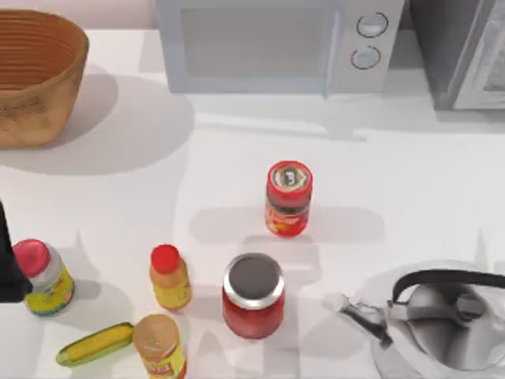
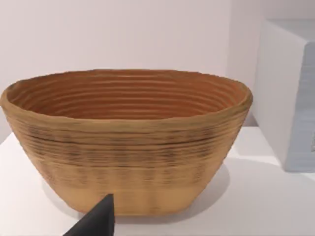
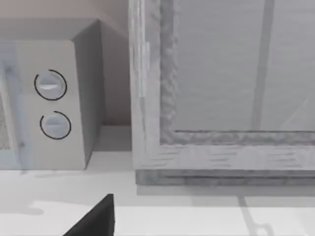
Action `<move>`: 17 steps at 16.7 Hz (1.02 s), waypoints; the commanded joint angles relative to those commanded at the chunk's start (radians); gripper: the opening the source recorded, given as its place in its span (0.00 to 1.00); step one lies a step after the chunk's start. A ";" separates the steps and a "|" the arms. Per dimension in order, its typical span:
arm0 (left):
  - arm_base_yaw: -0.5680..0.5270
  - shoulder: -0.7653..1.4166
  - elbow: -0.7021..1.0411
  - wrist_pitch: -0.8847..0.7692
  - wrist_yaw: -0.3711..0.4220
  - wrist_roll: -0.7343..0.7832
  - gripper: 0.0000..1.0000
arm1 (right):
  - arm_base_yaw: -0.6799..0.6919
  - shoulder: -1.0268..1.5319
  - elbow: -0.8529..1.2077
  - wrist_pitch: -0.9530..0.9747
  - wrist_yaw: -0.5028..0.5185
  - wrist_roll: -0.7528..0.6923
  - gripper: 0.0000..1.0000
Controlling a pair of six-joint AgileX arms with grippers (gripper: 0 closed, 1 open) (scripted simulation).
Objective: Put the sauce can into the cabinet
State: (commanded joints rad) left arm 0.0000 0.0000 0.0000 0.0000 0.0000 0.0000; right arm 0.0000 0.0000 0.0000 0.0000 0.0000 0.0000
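Here, left claw [image 2: 93,221] faces the basket [image 2: 128,142], sauce can [image 1: 289,197] untouched.

The white table [image 1: 426,174] carries a basket [image 1: 35,75], microwave [image 1: 276,43], cabinet [image 1: 465,51], sauce can [image 1: 289,199], jars, bottles and kettle [image 1: 442,320].

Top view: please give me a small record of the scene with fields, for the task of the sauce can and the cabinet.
sauce can: upright, mid-table, untouched
cabinet: far right corner, door shut
microwave: at the back, left of the cabinet
red jar: in front of the sauce can, apart from it
kettle: near right
basket: far left
left arm: at the left edge, parked
task state: not yet begun
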 joint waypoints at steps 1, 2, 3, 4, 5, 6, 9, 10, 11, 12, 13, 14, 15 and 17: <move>0.000 0.000 0.000 0.000 0.000 0.000 1.00 | 0.000 0.000 0.000 0.000 0.000 0.000 1.00; 0.000 0.000 0.000 0.000 0.000 0.000 1.00 | 0.000 0.000 0.000 0.000 0.000 0.000 1.00; 0.000 0.000 0.000 0.000 0.000 0.000 1.00 | 0.000 0.010 0.006 0.008 -0.006 0.001 1.00; 0.000 0.000 0.000 0.000 0.000 0.000 1.00 | 0.002 0.030 0.017 0.024 -0.020 0.002 1.00; 0.000 0.000 0.000 0.000 0.000 0.000 1.00 | 0.004 0.060 0.032 0.048 -0.040 0.003 1.00; 0.000 0.000 0.000 0.000 0.000 0.000 1.00 | 0.008 0.101 0.052 0.079 -0.066 0.005 1.00; 0.000 0.000 0.000 0.000 0.000 0.000 1.00 | 0.024 0.287 0.134 0.210 -0.178 0.010 1.00; 0.000 0.000 0.000 0.000 0.000 0.000 1.00 | 0.031 0.370 0.168 0.265 -0.225 0.012 1.00; 0.000 0.000 0.000 0.000 0.000 0.000 1.00 | 0.039 0.463 0.206 0.325 -0.275 0.015 1.00; 0.000 0.000 0.000 0.000 0.000 0.000 1.00 | 0.046 0.563 0.246 0.388 -0.328 0.017 1.00; 0.000 0.000 0.000 0.000 0.000 0.000 1.00 | 0.053 0.670 0.289 0.455 -0.383 0.019 1.00; 0.000 0.000 0.000 0.000 0.000 0.000 1.00 | 0.060 0.782 0.334 0.525 -0.439 0.021 1.00; 0.000 0.000 0.000 0.000 0.000 0.000 1.00 | 0.067 0.899 0.380 0.596 -0.498 0.024 1.00; 0.000 0.000 0.000 0.000 0.000 0.000 1.00 | 0.083 1.142 0.475 0.743 -0.617 0.030 1.00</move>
State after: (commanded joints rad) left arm 0.0000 0.0000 0.0000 0.0000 0.0000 0.0000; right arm 0.0826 1.1420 0.4750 0.7432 -0.6166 0.0298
